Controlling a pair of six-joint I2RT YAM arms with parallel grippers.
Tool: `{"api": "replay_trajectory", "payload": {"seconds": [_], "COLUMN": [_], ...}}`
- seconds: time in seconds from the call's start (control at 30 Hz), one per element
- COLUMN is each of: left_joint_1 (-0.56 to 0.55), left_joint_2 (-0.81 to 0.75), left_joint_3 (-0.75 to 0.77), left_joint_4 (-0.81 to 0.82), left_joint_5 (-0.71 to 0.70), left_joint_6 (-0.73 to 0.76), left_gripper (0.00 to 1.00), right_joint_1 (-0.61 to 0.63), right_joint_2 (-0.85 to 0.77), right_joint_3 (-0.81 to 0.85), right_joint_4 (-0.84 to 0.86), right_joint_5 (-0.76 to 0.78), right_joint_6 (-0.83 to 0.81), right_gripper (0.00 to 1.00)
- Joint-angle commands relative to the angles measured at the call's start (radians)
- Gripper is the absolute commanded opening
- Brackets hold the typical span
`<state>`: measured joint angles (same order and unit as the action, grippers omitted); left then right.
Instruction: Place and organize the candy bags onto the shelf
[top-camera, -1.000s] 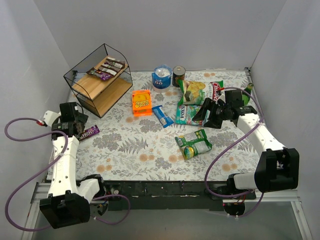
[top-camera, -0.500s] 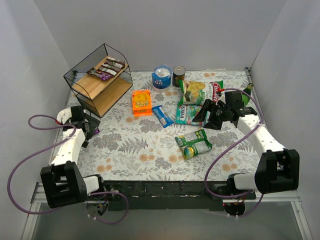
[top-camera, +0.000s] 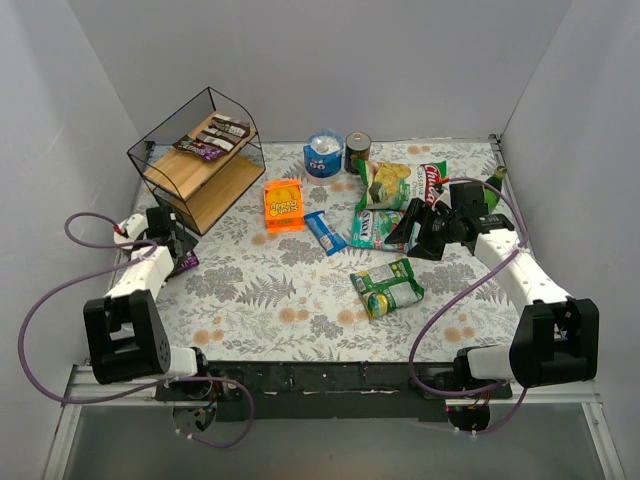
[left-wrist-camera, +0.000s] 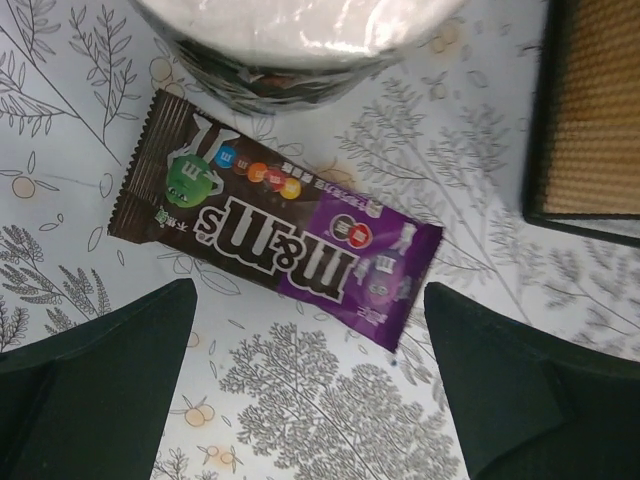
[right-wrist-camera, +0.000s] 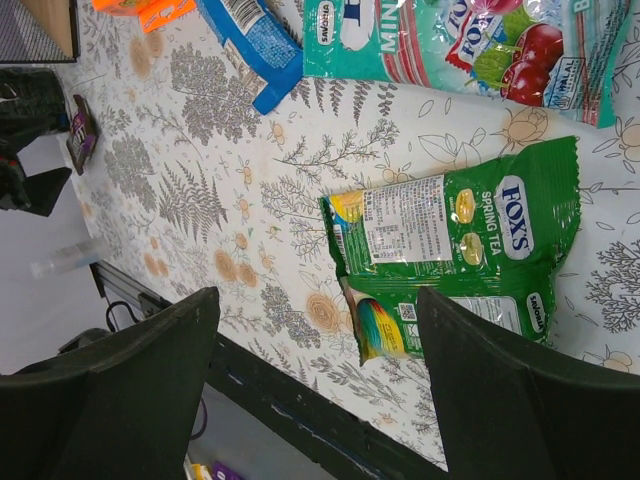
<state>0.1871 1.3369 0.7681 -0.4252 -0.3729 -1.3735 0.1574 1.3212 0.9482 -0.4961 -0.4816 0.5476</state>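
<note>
- Brown-and-purple glossy M&M's candy bag lies flat on the leaf-patterned bench at the far left, just beside the near corner of the shelf.
- The left end effector hangs over this bag with its two dark fingers spread wide. In the wrist view one finger shows at each side below the wrapper, and neither touches it.
- The small two-tier shelf of light wooden boards in a thin black wire frame stands at the back left. Several dark candy bars lie side by side on its upper board. The lower board shows bare wood.
- A flat orange pouch lies on the bench right of the shelf, with a slim blue candy bar just beside it.
- Behind them stand a blue-and-white round can and a dark round can, close together.
- A teal mint pouch lies near the centre-right, and a large green chip bag with a red logo lies behind it.
- One green Fox's pouch lies nearer the front edge.
- The right end effector hovers by the teal pouch with its fingers apart, holding nothing.
</note>
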Motion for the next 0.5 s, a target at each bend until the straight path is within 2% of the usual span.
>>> {"api": "replay_trajectory", "payload": {"seconds": [0.0, 0.2, 0.47], "left_joint_1": [0.012, 0.041, 0.069], "left_joint_2": [0.1, 0.185, 0.104], "left_joint_3": [0.063, 0.099, 0.125], "left_joint_4": [0.014, 0.02, 0.009], "left_joint_5": [-0.084, -0.064, -0.054], "left_joint_6": [-0.006, -0.021, -0.022], "left_gripper": [0.98, 0.98, 0.98], "right_joint_1": [-0.004, -0.004, -0.004], "right_joint_2": [-0.01, -0.016, -0.019], "right_joint_3": [0.046, 0.044, 0.037], "right_joint_4": [-0.001, -0.004, 0.007], "right_joint_5": [-0.012, 0.001, 0.009], "right_joint_6": [0.02, 0.037, 0.06], "right_gripper": [0.86, 0.86, 0.86]}}
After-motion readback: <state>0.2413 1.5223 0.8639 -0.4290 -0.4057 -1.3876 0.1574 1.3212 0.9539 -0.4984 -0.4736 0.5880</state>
